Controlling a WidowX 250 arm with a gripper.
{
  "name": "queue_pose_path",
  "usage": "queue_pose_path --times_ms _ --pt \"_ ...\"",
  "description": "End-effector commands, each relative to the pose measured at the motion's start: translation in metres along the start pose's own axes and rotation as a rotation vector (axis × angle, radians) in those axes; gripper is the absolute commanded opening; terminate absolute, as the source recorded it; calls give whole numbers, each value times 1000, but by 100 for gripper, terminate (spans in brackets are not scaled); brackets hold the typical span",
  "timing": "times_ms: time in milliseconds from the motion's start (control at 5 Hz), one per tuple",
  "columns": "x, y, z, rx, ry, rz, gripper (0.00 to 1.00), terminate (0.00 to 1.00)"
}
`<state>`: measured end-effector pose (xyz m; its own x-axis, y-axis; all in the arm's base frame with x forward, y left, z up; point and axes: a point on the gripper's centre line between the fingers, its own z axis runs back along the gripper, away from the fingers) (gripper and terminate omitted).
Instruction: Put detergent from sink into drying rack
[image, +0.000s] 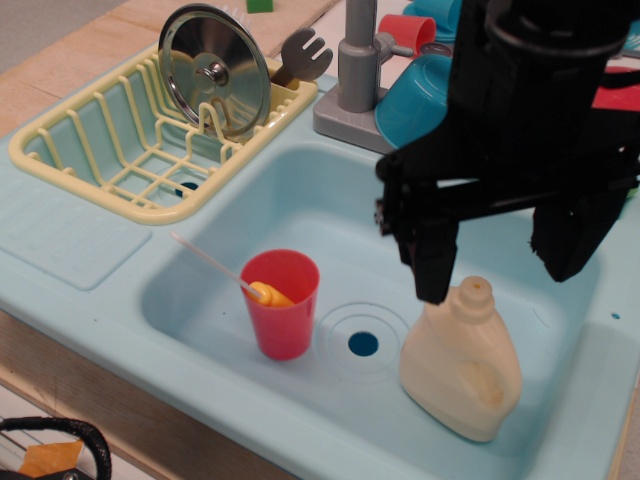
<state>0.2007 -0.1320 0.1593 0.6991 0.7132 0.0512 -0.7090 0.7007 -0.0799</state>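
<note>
Sink (300, 190) fills most of the frame, a pale blue basin with its dark drain hole (363, 344) low in the middle, and up at the far left sits the drying rack (60, 160), pale yellow, with a steel pot lid (213, 70) propped on its slats and a grey fork (303, 55) poking up behind. Big black gripper (500, 270) hangs over the right half of the basin, jaws spread wide — one finger reaches down beside the bottle's neck on the left, the other is off to the right, and whether either one touches plastic I cannot tell. Detergent (462, 365) stands upright on the basin floor at the right, just beside the drain, cream jug with a moulded handle recess facing the camera and a short open neck on top. Red cup (283, 303) stands left of the drain, well clear, with a yellow-tipped stick leaning out of it. My read on the jug — hollow toy plastic, so light and fairly stiff, but glossy and likely to slip or tip. Best bet looks like pinching across the narrow upper shoulders just under the neck, where the body tapers and the jaws can straddle it
</note>
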Motion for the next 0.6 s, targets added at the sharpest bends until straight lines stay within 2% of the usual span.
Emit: queue_pose_path --times_ms 0,200,400 --pt "1 2 -6 -59 -13 118 100 0" --pt "2 0 -10 -65 -27 158 100 0" --pt "6 -3 -19 -87 1 187 100 0"
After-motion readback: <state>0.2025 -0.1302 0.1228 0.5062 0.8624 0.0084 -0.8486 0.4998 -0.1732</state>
